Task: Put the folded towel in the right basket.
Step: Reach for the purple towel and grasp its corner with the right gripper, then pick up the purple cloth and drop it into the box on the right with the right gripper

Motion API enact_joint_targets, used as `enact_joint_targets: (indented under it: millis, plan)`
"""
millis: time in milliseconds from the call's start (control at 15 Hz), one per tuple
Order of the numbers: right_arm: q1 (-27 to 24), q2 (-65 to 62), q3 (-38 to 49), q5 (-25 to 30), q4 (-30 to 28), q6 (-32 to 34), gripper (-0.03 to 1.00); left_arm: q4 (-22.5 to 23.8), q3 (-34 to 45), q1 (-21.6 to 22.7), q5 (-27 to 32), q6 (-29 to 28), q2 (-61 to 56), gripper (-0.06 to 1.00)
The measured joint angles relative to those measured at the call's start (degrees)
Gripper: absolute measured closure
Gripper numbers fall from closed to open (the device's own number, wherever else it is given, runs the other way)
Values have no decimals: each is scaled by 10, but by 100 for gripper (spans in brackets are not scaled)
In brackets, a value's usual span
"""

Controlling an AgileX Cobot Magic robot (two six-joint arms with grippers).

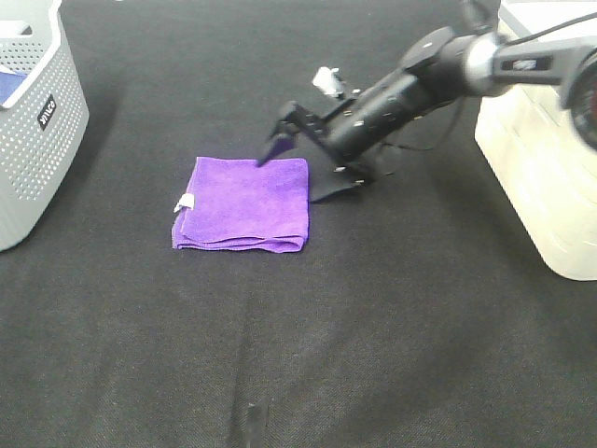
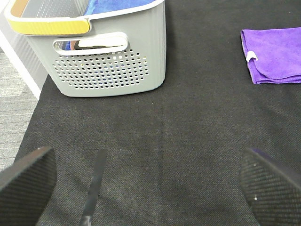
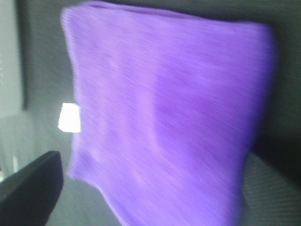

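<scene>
The folded purple towel [image 1: 242, 203] lies flat on the black table cloth, its white tag at the left edge. My right gripper [image 1: 297, 173] is open and low at the towel's far right corner, one finger over the corner and the other beside the right edge. In the right wrist view the towel [image 3: 160, 117] fills the blurred frame between the two fingers [image 3: 30, 188]. The right basket [image 1: 546, 177] is cream and stands at the right edge. My left gripper [image 2: 150, 188] is open and empty above bare cloth; it is out of the exterior view. The towel [image 2: 275, 54] lies far from it.
A grey perforated basket [image 1: 37, 121] stands at the far left and holds blue cloth [image 2: 117, 5]. A thin dark strip [image 1: 254, 425] lies on the cloth near the front edge, also in the left wrist view [image 2: 94, 188]. The table's left edge [image 2: 23, 75] drops to the floor.
</scene>
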Motion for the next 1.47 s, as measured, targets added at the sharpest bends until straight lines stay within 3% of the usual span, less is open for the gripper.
enact_joint_targets:
  millis: [200,533,600,733,867,1000,1133,1467]
  plan:
    - [50,26,-30,-36,24,-1,21,0,0,0,0,0,0,-5]
    - [60,32,-32,-60,-27,-1,85,0,0,0,0,0,0,-5]
    - [62,21,-29,-60,-47,-1,92,0,0,0,0,0,0,-5]
    - [62,-38,-22,-30,-103,-1,92,0,0,0,0,0,0,-5]
    - [50,-90,-22,-7,-112,-1,92,0,0,0,0,0,0,-5]
    - [-3,-194,-22,44,-138,-1,92,0,0,0,0,0,0,-5]
    - [-76,-269,-22,70,-168,-1,92,0,0,0,0,0,0,-5]
    - [-307,-377,-22,72,-191,-5,92,0,0,0,0,0,0,-5]
